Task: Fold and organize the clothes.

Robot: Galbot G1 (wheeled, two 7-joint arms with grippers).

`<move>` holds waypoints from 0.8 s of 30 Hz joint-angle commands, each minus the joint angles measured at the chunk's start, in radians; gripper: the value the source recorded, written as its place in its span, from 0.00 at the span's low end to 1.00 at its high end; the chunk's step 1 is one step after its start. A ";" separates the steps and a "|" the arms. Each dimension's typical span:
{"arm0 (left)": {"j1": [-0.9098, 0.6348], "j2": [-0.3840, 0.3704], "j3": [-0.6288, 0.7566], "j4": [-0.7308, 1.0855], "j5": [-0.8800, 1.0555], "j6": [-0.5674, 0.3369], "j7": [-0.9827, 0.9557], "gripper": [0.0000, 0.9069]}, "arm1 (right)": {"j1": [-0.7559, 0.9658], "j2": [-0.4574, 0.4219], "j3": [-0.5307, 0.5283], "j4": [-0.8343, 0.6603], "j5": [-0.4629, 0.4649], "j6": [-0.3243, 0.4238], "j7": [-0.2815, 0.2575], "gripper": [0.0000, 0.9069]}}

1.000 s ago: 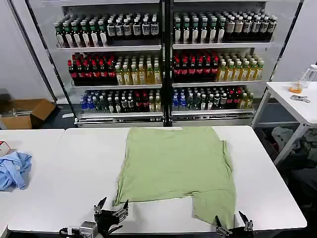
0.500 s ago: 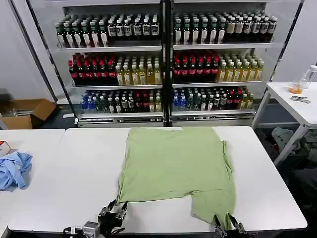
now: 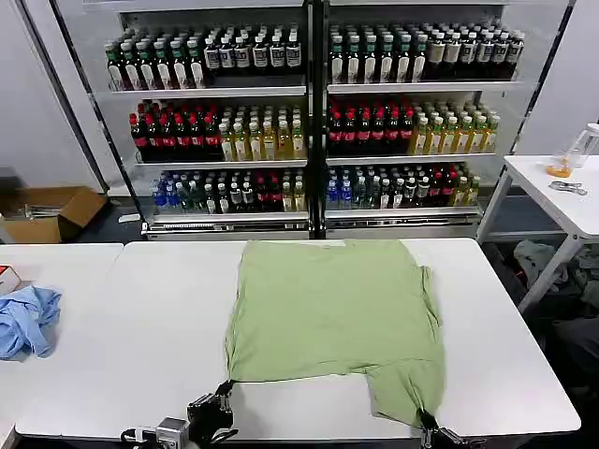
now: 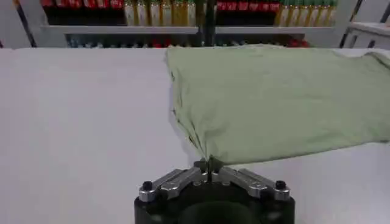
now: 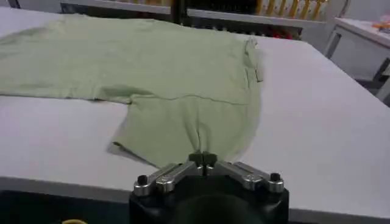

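Both claws are pinched shut on the T-shirt (image 3: pixel 332 313): left claw (image 4: pixel 209 163) on its near-left corner, right claw (image 5: pixel 203 159) on the near-right flap; the shirt stretches away toward the shelves (image 3: pixel 309 122).

Stood behind the white rectangular tabletop (image 3: pixel 140 309): tall metal shelving (image 3: pixel 314 117) packed with rows of bottled drinks. Lay left on the dark floor: an open brown cardboard box (image 3: pixel 47 210). Flanked at right by a second white table (image 3: pixel 557 201).

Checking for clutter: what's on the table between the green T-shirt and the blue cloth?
Nothing: bare white table between the T-shirt and the blue cloth, in the head view.
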 commanded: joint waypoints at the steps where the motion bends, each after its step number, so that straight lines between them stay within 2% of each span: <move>1: 0.071 0.005 -0.031 -0.142 -0.070 -0.058 0.001 0.02 | 0.001 -0.022 0.064 0.076 0.009 0.151 -0.011 0.00; 8: 0.118 0.006 -0.056 -0.209 -0.085 -0.065 0.000 0.02 | 0.010 -0.046 0.127 0.122 0.062 0.182 -0.008 0.00; 13: 0.123 0.009 -0.063 -0.230 -0.095 -0.070 -0.001 0.02 | 0.058 -0.059 0.133 0.122 0.086 0.180 -0.008 0.00; 24: -0.028 0.057 -0.055 -0.093 -0.098 -0.073 -0.012 0.02 | 0.401 -0.111 0.007 -0.112 0.102 0.158 -0.001 0.00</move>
